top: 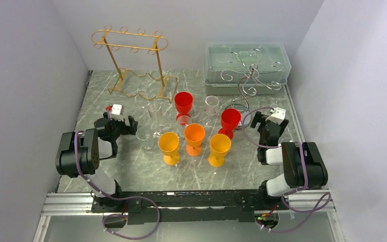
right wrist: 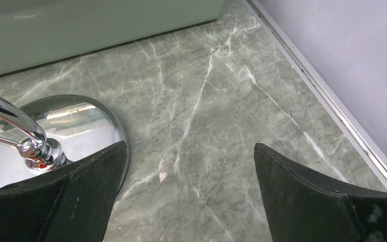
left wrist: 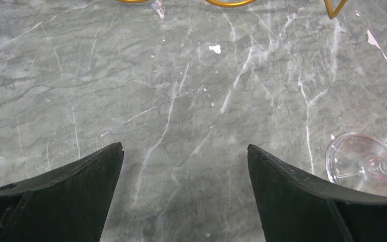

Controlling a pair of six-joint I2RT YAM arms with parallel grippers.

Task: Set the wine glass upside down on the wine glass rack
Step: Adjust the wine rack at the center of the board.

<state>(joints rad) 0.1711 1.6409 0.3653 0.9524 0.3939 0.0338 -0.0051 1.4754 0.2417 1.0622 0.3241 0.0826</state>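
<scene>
Several wine glasses stand upright mid-table: two red (top: pixel 183 103) (top: pixel 230 121), one orange (top: pixel 194 136), two yellow (top: pixel 169 145) (top: pixel 219 146), and clear ones (top: pixel 154 115) (top: pixel 211 105). A gold wire rack (top: pixel 131 60) stands at the back left. A silver scrolled rack (top: pixel 249 75) stands at the right, and its chrome base (right wrist: pixel 75 123) lies just left of my right gripper (right wrist: pixel 190 145). My left gripper (left wrist: pixel 184 147) is open and empty over bare marble; a clear glass's foot (left wrist: pixel 363 164) lies to its right. The right gripper is also open and empty.
A clear plastic box (top: pixel 247 65) sits at the back right behind the silver rack, and shows in the right wrist view (right wrist: pixel 80 25). The table's metal edge rail (right wrist: pixel 332 111) and the wall run close on the right. The gold rack's feet (left wrist: pixel 227 2) are ahead of the left gripper.
</scene>
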